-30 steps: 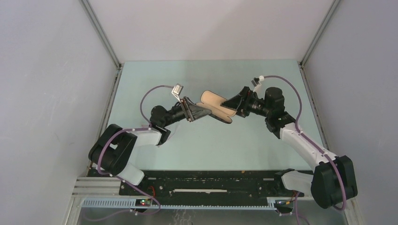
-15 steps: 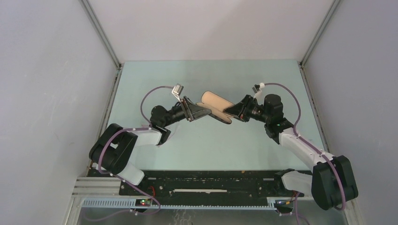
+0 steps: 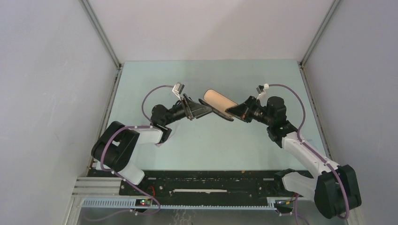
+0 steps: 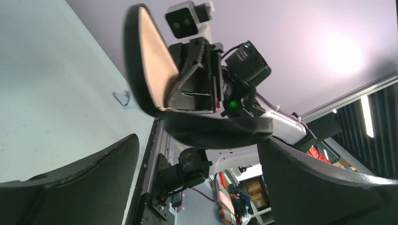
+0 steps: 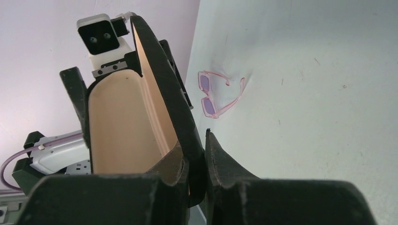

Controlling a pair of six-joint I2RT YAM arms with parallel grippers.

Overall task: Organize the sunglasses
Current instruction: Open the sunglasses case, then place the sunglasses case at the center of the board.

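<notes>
You've got the right gripper (image 5: 204, 140) pinched nearly shut on the black rim of the open case (image 5: 126, 126), holding it over the middle of the tabletop (image 3: 155, 75), tan lining showing. Your left gripper (image 4: 197, 140) is spread wide and grips nothing; the case's other end sits just ahead of its fingers (image 4: 89, 173), and you can't tell if they touch. The sunglasses (image 5: 218, 96) aren't in either gripper: they lie flat on the tabletop beyond the case, well apart from it, on the left arm's side in the right wrist view. From the top view you can't pick them out.
</notes>
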